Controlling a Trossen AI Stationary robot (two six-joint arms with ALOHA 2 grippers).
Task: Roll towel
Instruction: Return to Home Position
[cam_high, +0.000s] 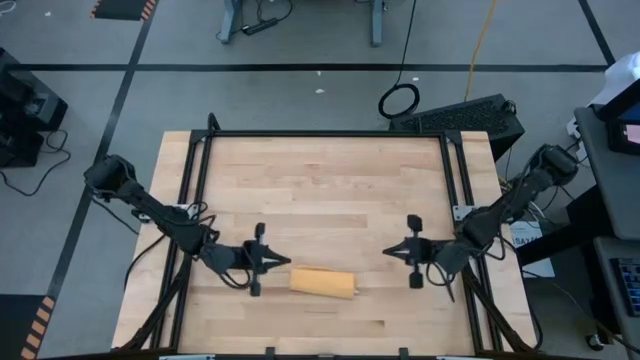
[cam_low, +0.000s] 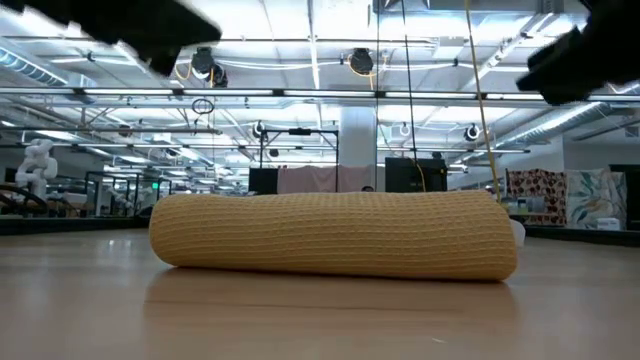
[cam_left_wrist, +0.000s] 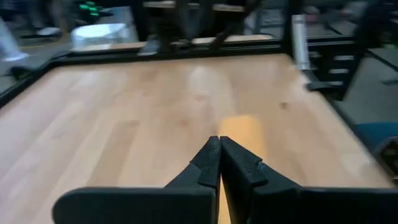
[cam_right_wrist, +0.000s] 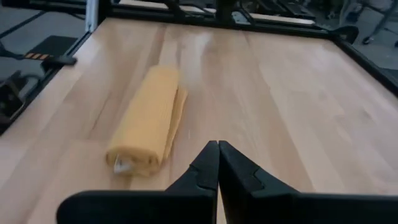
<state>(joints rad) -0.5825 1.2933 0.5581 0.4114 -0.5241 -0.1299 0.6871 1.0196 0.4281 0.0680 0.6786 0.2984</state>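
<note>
The mustard-yellow towel (cam_high: 323, 283) lies rolled up into a cylinder on the wooden table (cam_high: 330, 190), near the front edge, resting on its long side (cam_low: 335, 235). A bit of white tag shows at one end (cam_right_wrist: 121, 164). My left gripper (cam_high: 287, 262) hovers shut just left of the roll's left end, above the table. My right gripper (cam_high: 388, 252) is shut, off to the roll's right and clear of it. In the wrist views the towel lies beyond each pair of shut fingers (cam_left_wrist: 219, 144) (cam_right_wrist: 218, 148).
A black metal frame (cam_high: 330, 134) runs along the table's far edge and sides. Most of the wooden surface beyond the roll is bare. Cables and equipment stand on the floor around the table.
</note>
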